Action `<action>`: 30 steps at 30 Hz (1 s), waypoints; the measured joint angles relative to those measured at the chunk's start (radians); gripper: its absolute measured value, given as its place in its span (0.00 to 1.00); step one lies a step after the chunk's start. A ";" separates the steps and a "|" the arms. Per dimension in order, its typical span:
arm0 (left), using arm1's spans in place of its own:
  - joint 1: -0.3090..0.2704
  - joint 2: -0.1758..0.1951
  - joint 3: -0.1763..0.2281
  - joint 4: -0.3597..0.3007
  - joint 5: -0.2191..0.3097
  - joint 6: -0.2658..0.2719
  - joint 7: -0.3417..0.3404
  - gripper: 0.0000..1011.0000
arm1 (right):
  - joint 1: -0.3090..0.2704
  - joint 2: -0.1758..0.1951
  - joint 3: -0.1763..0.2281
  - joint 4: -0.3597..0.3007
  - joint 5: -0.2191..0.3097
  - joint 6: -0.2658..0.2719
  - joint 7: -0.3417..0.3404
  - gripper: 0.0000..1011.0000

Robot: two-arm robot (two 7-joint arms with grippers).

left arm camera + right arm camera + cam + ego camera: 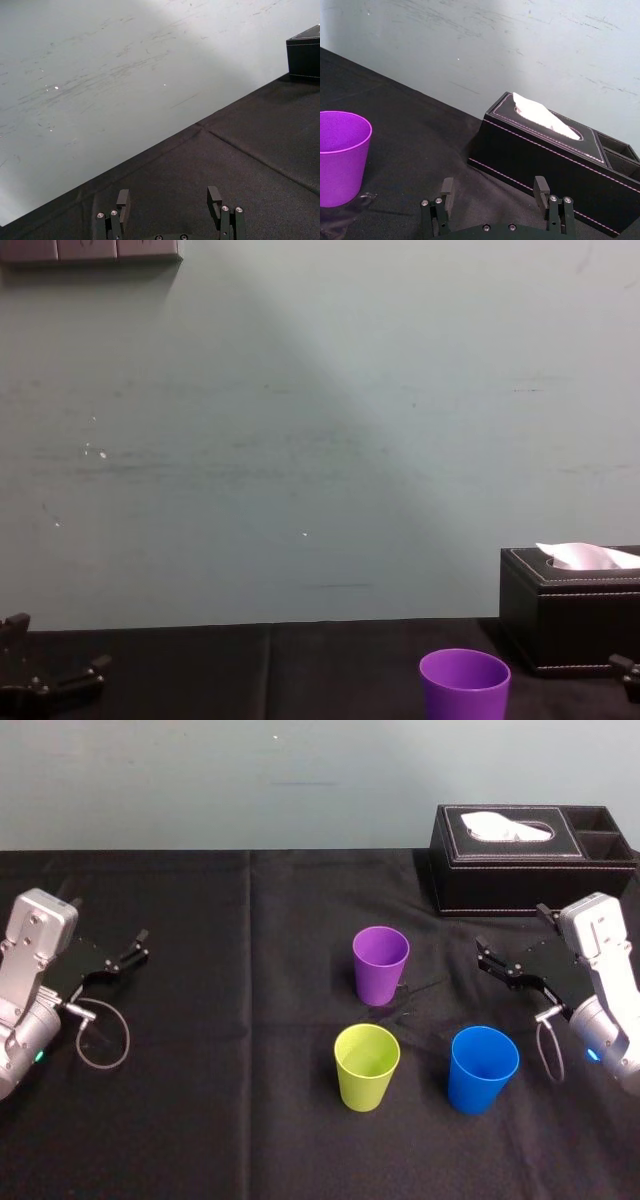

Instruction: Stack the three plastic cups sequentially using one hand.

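Base of the purple cup (pixel 464 687) cut off by the chest view's bottom edge, black tissue box (pixel 568 620) cropped at its right edge

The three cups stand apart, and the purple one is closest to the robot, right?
No. The cups stand apart, but the purple cup is farthest from the robot; the yellow-green cup and the blue cup are closer. The head view shows it.
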 joint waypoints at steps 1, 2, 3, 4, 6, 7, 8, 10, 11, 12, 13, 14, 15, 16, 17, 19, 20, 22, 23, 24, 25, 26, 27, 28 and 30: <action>0.000 0.000 0.000 0.000 0.000 0.000 0.000 1.00 | 0.000 0.000 0.000 0.000 0.000 0.000 0.000 0.99; 0.000 0.000 0.000 0.000 0.000 0.000 0.000 1.00 | 0.000 0.000 0.000 0.000 0.000 0.000 0.000 0.99; 0.000 0.000 0.000 0.000 0.000 0.000 0.000 1.00 | 0.000 0.000 0.000 0.000 0.000 0.000 0.000 0.99; 0.000 0.000 0.000 0.000 0.000 0.000 0.000 1.00 | 0.000 0.000 0.000 0.000 0.000 0.000 0.000 0.99; 0.000 0.000 0.000 0.000 0.000 0.000 0.000 1.00 | 0.000 0.000 0.000 0.000 0.000 0.000 0.000 0.99; 0.000 0.000 0.000 0.000 0.000 0.000 0.000 1.00 | 0.000 0.000 0.000 0.000 0.000 0.000 0.000 0.99; 0.000 0.000 0.000 0.000 0.000 0.000 0.000 1.00 | 0.000 0.000 0.000 0.000 0.000 0.000 0.000 0.99; 0.000 0.000 0.000 0.000 0.000 0.000 0.000 1.00 | 0.000 0.000 0.000 0.000 0.000 0.000 0.000 0.99; 0.000 0.000 0.000 0.000 0.000 0.000 0.000 1.00 | 0.000 0.000 0.000 0.000 0.000 0.000 0.000 0.99; 0.000 0.000 0.000 0.000 0.000 0.000 0.000 1.00 | 0.000 0.000 0.000 0.000 0.000 0.000 0.000 0.99; 0.000 0.000 0.000 0.000 0.000 0.000 0.000 1.00 | 0.000 0.000 0.000 0.000 0.000 0.000 0.000 0.99; 0.000 0.000 0.000 0.000 0.000 0.000 0.000 1.00 | 0.000 0.000 0.000 0.000 0.000 0.000 0.000 0.99; 0.000 0.000 0.000 0.000 0.000 0.000 0.000 1.00 | 0.000 0.000 0.000 0.000 0.000 0.000 0.000 0.99; 0.000 0.000 0.000 0.000 0.000 0.000 0.000 1.00 | 0.000 0.000 0.000 0.000 0.000 0.000 0.000 0.99; 0.000 0.000 0.000 0.000 0.000 0.000 0.000 1.00 | 0.000 0.000 0.000 0.000 0.000 0.000 0.000 0.99; 0.000 0.000 0.000 0.000 0.000 0.000 0.000 1.00 | 0.000 0.000 0.000 0.000 0.000 0.000 0.000 0.99; 0.000 0.000 0.000 0.000 0.000 0.000 0.000 1.00 | 0.000 0.000 0.000 0.000 0.000 0.000 0.000 0.99; 0.000 0.000 0.000 0.000 0.000 0.000 0.000 1.00 | 0.000 0.000 0.000 0.000 0.000 0.000 0.000 0.99; 0.000 0.000 0.000 0.000 0.000 0.000 0.000 1.00 | 0.000 0.000 0.000 0.000 0.000 0.000 0.000 0.99; 0.000 0.000 0.000 0.000 0.000 0.000 0.000 1.00 | 0.000 0.000 0.000 0.000 0.000 0.000 0.000 0.99; 0.000 0.000 0.000 0.000 0.000 0.000 0.000 1.00 | 0.000 0.000 0.000 0.000 0.000 0.000 0.000 0.99; 0.000 0.000 0.000 0.000 0.000 0.000 0.000 1.00 | 0.000 0.000 0.000 0.000 0.000 0.000 0.000 0.99; 0.000 0.000 0.000 0.000 0.000 0.000 0.000 1.00 | 0.000 0.000 0.000 0.000 0.000 0.000 0.000 0.99; 0.000 0.000 0.000 0.000 0.000 0.000 0.000 1.00 | 0.000 0.000 0.000 0.000 0.000 0.000 0.000 0.99; 0.000 0.000 0.000 0.000 0.000 0.000 0.000 1.00 | 0.000 0.000 0.000 0.000 0.000 0.000 0.000 0.99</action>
